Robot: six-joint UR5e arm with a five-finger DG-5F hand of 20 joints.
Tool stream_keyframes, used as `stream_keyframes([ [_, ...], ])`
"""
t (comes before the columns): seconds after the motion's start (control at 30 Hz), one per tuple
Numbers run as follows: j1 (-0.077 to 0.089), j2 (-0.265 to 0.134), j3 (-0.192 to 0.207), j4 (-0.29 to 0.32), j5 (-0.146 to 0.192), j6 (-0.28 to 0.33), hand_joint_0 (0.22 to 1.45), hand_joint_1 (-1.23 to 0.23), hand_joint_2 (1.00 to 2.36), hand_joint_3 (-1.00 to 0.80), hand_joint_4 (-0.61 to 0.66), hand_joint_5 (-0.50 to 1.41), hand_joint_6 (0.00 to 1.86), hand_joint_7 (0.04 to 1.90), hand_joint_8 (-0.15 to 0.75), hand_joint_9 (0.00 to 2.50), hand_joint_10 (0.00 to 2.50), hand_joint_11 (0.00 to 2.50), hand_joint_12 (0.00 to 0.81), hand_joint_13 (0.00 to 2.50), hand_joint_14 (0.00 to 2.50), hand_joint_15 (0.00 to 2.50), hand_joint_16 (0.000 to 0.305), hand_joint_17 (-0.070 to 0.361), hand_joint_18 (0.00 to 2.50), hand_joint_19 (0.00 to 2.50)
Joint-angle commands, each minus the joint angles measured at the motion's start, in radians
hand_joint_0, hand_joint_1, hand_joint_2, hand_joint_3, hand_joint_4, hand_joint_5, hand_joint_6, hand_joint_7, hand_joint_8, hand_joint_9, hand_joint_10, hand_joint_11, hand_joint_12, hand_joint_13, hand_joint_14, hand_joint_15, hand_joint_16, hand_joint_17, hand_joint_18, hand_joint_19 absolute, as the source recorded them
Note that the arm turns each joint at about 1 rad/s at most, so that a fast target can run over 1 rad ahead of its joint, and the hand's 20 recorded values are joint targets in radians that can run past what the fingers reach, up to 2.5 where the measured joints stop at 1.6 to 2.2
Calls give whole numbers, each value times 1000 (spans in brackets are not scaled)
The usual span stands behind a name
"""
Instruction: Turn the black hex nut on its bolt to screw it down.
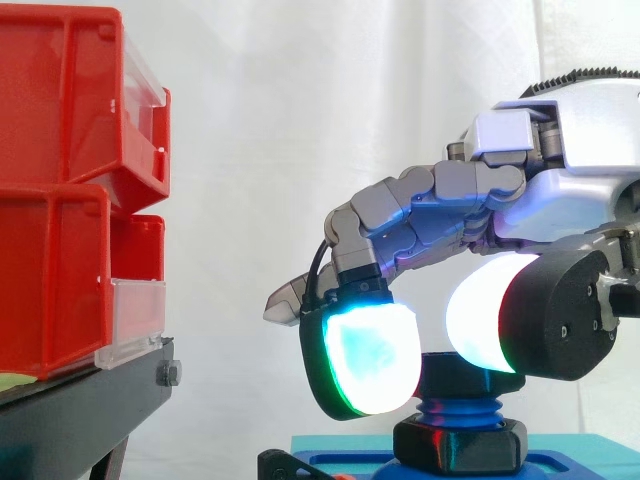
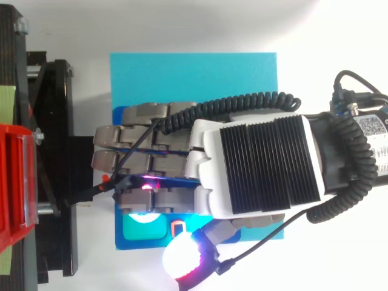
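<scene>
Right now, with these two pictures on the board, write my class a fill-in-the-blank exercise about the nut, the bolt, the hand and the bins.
1. The hex nut on the bolt is ___ in colour.
2. The threaded bolt that carries it is ___.
3. In the side view the hand hangs ___ the nut, not below it.
4. The bins on the black stand are ___.

Missing words: black; blue; above; red.

In the side view the robot's grey jointed hand [image 1: 440,215] covers the top of the blue threaded plastic bolt [image 1: 452,408]; whether it touches it, I cannot tell. The dark blue plastic base [image 1: 560,465] is cut by the lower edge and the red plastic bins [image 1: 60,200] by the left edge. From above, the hand [image 2: 260,163] hides what stands under it.
</scene>
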Motion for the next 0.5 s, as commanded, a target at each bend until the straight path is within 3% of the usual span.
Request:
stream_keyframes([
  [0.0, -2, 0, 0, 0, -5, 0, 515, -380, 1000, -500, 234, -29, 504, 1358, 256, 444, 0, 0, 326, 348, 0, 0, 54, 122, 273, 429],
  [0.47, -33, 0, 0, 0, -39, -9, 513, -359, 1000, -500, 243, -25, 503, 1373, 258, 456, 0, 0, 329, 353, 0, 0, 54, 122, 269, 430],
])
